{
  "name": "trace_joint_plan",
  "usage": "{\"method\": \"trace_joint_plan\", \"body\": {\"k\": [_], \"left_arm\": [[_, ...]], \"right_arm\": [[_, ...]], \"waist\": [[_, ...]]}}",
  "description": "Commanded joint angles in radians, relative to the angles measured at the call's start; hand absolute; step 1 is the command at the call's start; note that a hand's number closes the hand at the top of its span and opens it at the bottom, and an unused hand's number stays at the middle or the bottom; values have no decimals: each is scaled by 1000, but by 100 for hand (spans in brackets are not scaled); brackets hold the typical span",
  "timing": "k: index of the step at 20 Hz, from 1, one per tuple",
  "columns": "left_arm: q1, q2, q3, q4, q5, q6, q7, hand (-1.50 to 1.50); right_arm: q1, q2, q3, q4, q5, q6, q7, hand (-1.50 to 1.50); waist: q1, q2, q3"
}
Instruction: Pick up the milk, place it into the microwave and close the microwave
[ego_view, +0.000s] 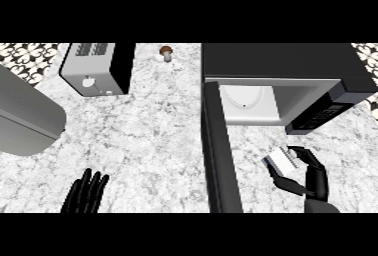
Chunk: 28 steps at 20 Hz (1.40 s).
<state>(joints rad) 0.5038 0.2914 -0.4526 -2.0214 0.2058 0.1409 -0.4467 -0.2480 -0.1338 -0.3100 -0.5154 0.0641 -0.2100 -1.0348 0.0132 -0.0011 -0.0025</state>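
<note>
the right hand (310, 172) is curled round the milk (280, 160), thumb on one side and fingers on the other, holding the small pale carton tilted just above the counter (148, 130). the milk is outside the microwave (295, 85), in front of its open cavity and just right of the door (220, 155), which stands swung out toward the lower edge of the view. inside the cavity only the round white turntable (247, 100) shows; nothing sits on it. the left hand (85, 192) rests at the lower left, fingers straight and spread, holding nothing and well apart from the milk. at the back left stands a toaster (96, 67), and a small brown-capped mushroom (167, 52) lies between it and the microwave. a grey rounded object stands at the left edge.
</note>
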Motion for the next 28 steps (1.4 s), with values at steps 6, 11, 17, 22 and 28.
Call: {"method": "trace_joint_plan", "body": {"k": [6, 11, 17, 22, 28], "left_arm": [[24, 36, 66, 12, 36, -54, -46, -150], [23, 26, 89, 3, 73, -65, -26, -150], [106, 37, 53, -36, 40, -75, -49, -150], [71, 27, 97, 35, 55, -99, -77, -150], [108, 45, 162, 35, 112, -152, -91, -150]], "right_arm": [[-85, -39, 20, 159, 65, -14, -138, 150], [-84, -52, 42, 120, 52, 109, -145, 150], [-58, 3, 86, 15, 33, 167, -101, 150], [-34, 64, 136, -149, 21, 152, 0, 150], [40, 78, 180, -411, 27, 72, 152, 150]], "waist": [[5, 5, 4], [-1, 3, 4], [-6, -1, 3], [-14, -3, 2], [-13, -4, 1]]}}
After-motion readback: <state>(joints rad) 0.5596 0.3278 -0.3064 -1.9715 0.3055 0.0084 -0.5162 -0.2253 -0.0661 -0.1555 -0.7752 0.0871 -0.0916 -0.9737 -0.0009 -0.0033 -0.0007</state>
